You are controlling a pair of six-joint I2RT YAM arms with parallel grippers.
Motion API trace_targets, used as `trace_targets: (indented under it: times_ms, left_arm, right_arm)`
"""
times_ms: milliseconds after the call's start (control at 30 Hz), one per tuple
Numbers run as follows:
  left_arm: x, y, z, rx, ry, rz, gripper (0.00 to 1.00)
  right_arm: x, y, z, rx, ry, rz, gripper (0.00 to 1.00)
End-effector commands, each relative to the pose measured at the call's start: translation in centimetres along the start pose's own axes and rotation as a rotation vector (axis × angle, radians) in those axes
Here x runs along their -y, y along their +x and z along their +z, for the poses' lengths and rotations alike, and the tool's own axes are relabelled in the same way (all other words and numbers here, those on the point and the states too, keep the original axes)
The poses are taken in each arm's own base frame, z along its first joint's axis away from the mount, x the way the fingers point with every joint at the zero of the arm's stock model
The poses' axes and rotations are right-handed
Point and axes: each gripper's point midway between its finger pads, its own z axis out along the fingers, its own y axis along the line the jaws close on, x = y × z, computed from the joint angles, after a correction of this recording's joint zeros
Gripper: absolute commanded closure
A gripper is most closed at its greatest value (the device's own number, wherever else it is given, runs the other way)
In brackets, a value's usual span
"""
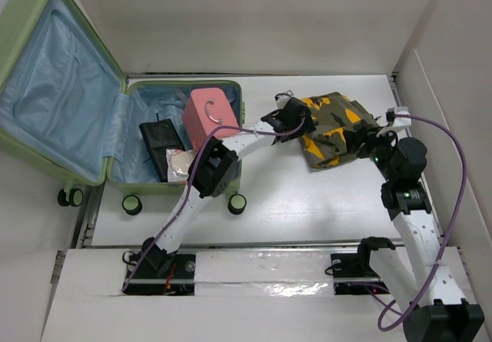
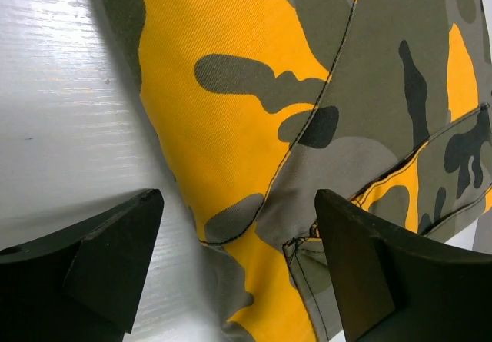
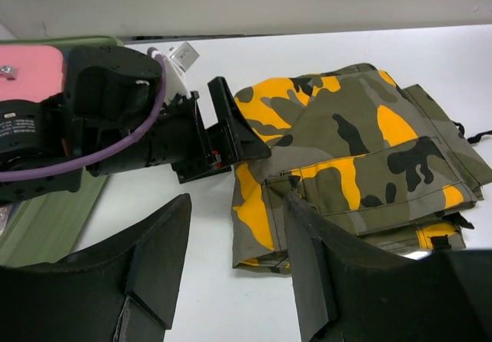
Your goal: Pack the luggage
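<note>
Currently, 4 entries, nearest first.

1. right gripper [image 3: 234, 204]: jaws apart, empty, high above the right part of the camouflage garment [image 1: 334, 131].
2. left gripper [image 2: 238, 204]: jaws apart over the garment's left edge, clamped on nothing.
3. garment: folded in layers, not yet packed.
4. luggage [image 1: 54, 88]: lies open, well left of the garment, with a pink case [image 1: 209, 115] inside.

Risks: pinching only 1 layer would probably unfold the garment mid-lift, and trailing cloth could catch the luggage rim or drape over the pink case.
</note>
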Motion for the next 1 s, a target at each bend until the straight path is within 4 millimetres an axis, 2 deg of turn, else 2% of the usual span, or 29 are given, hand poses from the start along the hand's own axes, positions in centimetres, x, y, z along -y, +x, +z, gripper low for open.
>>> trace_targets:
  times_ms: [0,67,133,167,233,267,300,367,467,533,633,667,733,767,800,833,867,900,933,967]
  left_arm:
    - [-1.9,1.3,0.8,-0.029,-0.075,0.002,0.21]
    - [-2.0,1.6,1.6,-0.034,-0.078,0.002,0.25]
    - [-0.6,2.5,2.4,-0.033,-0.057,0.016,0.30]
    - [-0.2,2.3,2.6,-0.026,-0.046,0.017,0.33]
    - [1.7,2.9,2.9,-0.017,-0.002,0.021,0.47]
    - [2.0,2.6,2.9,-0.006,0.010,0.014,0.53]
    - [2.2,2.5,3.0,0.002,0.017,0.000,0.65]
    - [2.9,2.1,3.2,0.024,0.054,-0.014,0.76]
    - [3.8,1.7,3.5,0.051,0.099,-0.018,0.99]
    - [4.5,1.5,3.4,0.057,0.138,0.003,1.00]
    - [5.9,0.6,2.1,0.071,0.185,0.087,1.00]
    - [7.2,-1.5,0.4,0.104,0.213,0.108,1.00]
    - [8.4,-2.9,-2.0,0.125,0.237,0.215,1.00]
    - [10.1,-5.5,-5.0,0.166,0.271,0.235,1.00]
    - [10.5,-7.1,-6.7,0.192,0.279,0.284,1.00]
    - [10.1,-7.6,-7.8,0.179,0.278,0.308,1.00]
    - [11.8,-10.2,-12.0,0.227,0.324,0.316,1.00]
    - [11.3,-12.0,-13.7,0.254,0.320,0.342,1.00]
    - [11.3,-13.5,-17.1,0.279,0.328,0.351,1.00]
    - [10.8,-14.7,-18.8,0.297,0.322,0.356,1.00]
  right_arm:
    - [-0.8,-1.8,-0.3,0.072,-0.031,-0.019,0.43]
    - [-0.8,-1.7,-0.2,0.069,-0.034,-0.018,0.43]
    - [-1.2,-1.4,0.0,0.056,-0.061,-0.012,0.43]
    - [-1.4,-1.4,0.0,0.054,-0.071,-0.011,0.43]
    - [-1.9,-1.6,-0.1,0.057,-0.097,-0.013,0.43]
    - [-2.0,-1.7,-0.3,0.062,-0.103,-0.015,0.43]
    - [-2.1,-1.8,-0.4,0.065,-0.107,-0.016,0.43]
    - [-2.4,-1.6,-0.4,0.065,-0.122,-0.016,0.43]
    - [-3.0,-1.7,-0.5,0.064,-0.155,-0.014,0.43]
    - [-2.9,-1.6,-0.5,0.061,-0.153,-0.017,0.43]
    - [-2.7,-1.4,-0.5,0.058,-0.145,-0.017,0.43]
    - [-2.7,-1.4,-0.4,0.057,-0.141,-0.016,0.43]
    - [-2.4,-1.2,-0.3,0.053,-0.126,-0.013,0.43]
    - [-2.3,-1.3,-0.3,0.053,-0.120,-0.014,0.43]
    - [-2.1,-1.2,-0.3,0.052,-0.113,-0.013,0.43]
    - [-2.0,-1.3,-0.2,0.054,-0.103,-0.013,0.43]
    - [-1.9,-1.3,-0.3,0.056,-0.100,-0.014,0.43]
    - [-1.9,-1.2,-0.2,0.054,-0.098,-0.014,0.43]
    - [-1.9,-1.1,-0.2,0.052,-0.101,-0.013,0.43]
    - [-1.9,-1.1,-0.1,0.048,-0.102,-0.011,0.43]
